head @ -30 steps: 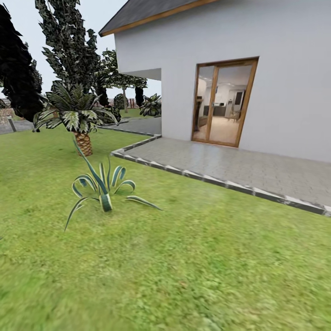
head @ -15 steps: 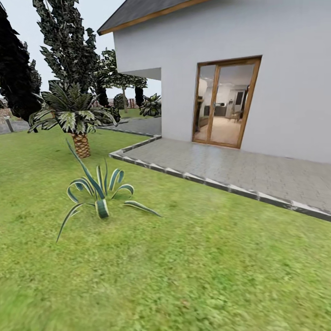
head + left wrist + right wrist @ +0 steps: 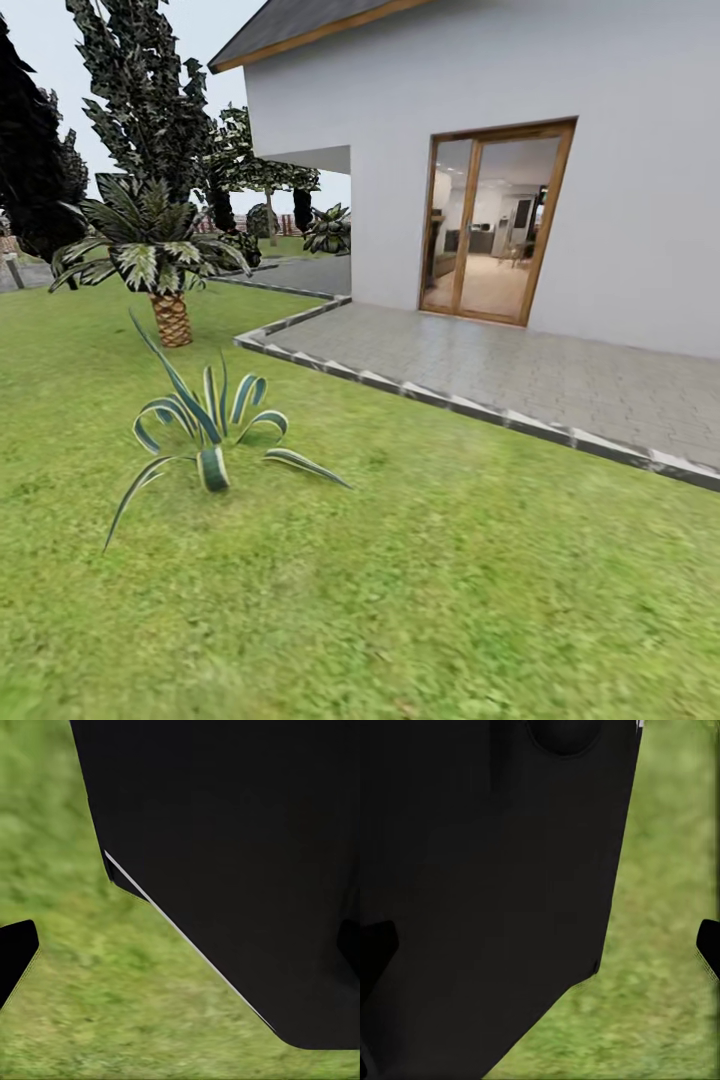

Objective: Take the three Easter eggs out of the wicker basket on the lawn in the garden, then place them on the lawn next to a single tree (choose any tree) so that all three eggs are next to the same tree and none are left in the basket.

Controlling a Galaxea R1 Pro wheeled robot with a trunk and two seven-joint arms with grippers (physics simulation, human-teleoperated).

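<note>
The lawn [image 3: 420, 570] spreads across the lower half of the head view. The Easter eggs, the wicker basket and the thick-trunked tree are out of view. In the left wrist view my left gripper [image 3: 180, 949] is open: one black fingertip [image 3: 15, 956] shows at the frame's edge over blurred grass, and the other sits against my own black body. My right gripper [image 3: 540, 945] is open too, with a fingertip [image 3: 709, 945] over grass and nothing between the fingers.
A striped agave plant [image 3: 205, 430] grows at left, with a short palm [image 3: 155, 255] behind it. Dark cypress-like trees [image 3: 140, 90] stand further back. A paved patio [image 3: 520, 375] with a stone kerb fronts the white house [image 3: 500, 70] and its glass door [image 3: 495, 225].
The whole head view has shifted: the agave and palm sit lower and further left, and the door slightly further right. So the camera has moved, not the things.
</note>
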